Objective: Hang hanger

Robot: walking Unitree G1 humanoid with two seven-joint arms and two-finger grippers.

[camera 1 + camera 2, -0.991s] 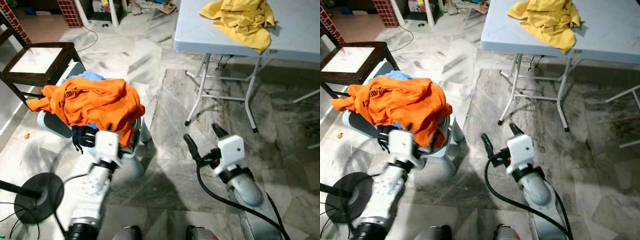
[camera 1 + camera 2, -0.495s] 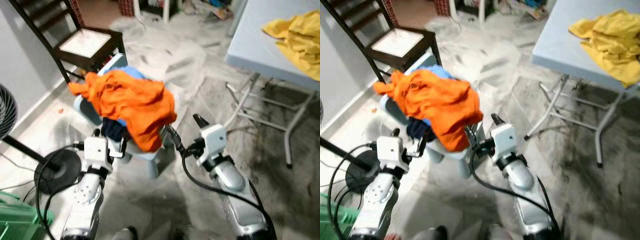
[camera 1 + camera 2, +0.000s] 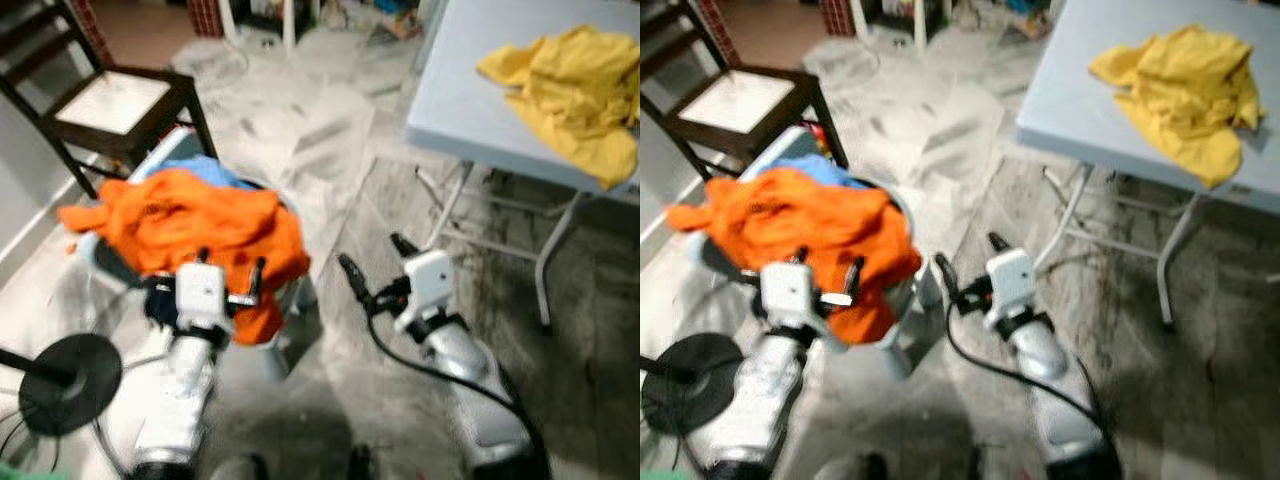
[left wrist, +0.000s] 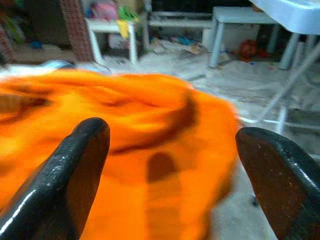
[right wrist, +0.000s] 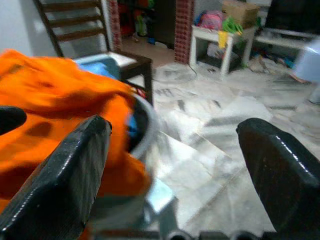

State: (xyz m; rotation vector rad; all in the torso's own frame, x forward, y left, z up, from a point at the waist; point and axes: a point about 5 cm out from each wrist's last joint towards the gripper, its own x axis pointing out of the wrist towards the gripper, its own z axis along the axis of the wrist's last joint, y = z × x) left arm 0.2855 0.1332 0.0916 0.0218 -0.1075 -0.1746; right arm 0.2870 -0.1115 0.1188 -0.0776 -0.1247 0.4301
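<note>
A heap of orange clothing [image 3: 180, 220] lies on top of a pale laundry basket [image 3: 912, 318] on the floor, with a blue cloth [image 3: 205, 170] under it. My left gripper [image 3: 230, 265] is open, right at the near edge of the orange heap. In the left wrist view, orange cloth [image 4: 125, 125] lies close ahead between the fingers [image 4: 65, 180]. My right gripper [image 3: 377, 260] is open above the floor, just right of the basket. The right wrist view has the orange cloth [image 5: 45, 100] and the basket rim [image 5: 145, 120] beside it. The picture is blurred.
A folding table [image 3: 470, 110] at the right carries a yellow garment [image 3: 570, 80], and its legs [image 3: 545, 270] reach the floor near my right arm. A dark wooden chair [image 3: 110, 100] stands behind the basket. A black fan base [image 3: 60, 370] sits on the floor at left.
The whole picture has swung, so the camera moved. Both grippers stay open. The left gripper now sits closer against the orange heap.
</note>
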